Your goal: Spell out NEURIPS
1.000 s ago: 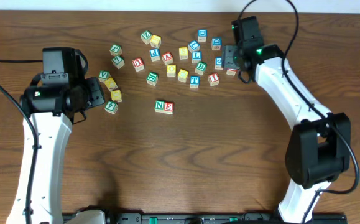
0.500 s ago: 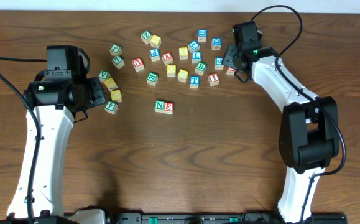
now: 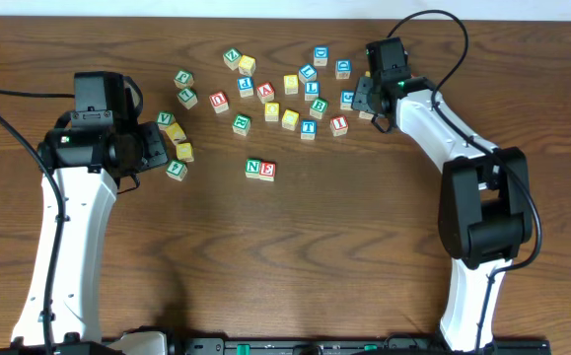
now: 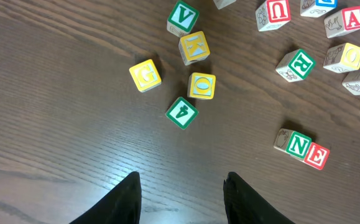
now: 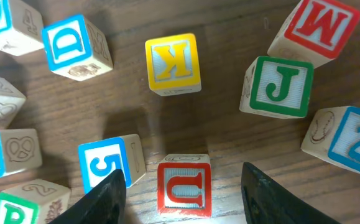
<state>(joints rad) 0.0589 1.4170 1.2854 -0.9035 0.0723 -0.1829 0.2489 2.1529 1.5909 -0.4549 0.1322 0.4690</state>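
A red U cube (image 5: 184, 188) stands on the table between the fingers of my right gripper (image 5: 183, 200). The jaws are open, with a gap on each side of the cube. In the overhead view that gripper (image 3: 366, 105) hangs over the right end of the cube cluster and hides this cube. A green N cube (image 3: 253, 169) and a red E cube (image 3: 267, 170) sit side by side mid-table. They also show in the left wrist view as N cube (image 4: 299, 144) and E cube (image 4: 316, 155). Another red U cube (image 4: 274, 11) and a green R cube (image 4: 299, 64) lie farther back. My left gripper (image 4: 183, 199) is open and holds nothing.
Round the right gripper lie a blue 5 cube (image 5: 105, 165), yellow K cube (image 5: 173, 62), green J cube (image 5: 278, 87) and red M cube (image 5: 319, 28). Ahead of the left gripper are a green 4 cube (image 4: 181, 112), yellow O cube (image 4: 202, 86) and yellow G cube (image 4: 145, 74).
The right gripper has come down over the cluster's right end and its jaws have narrowed. The left arm has barely moved.
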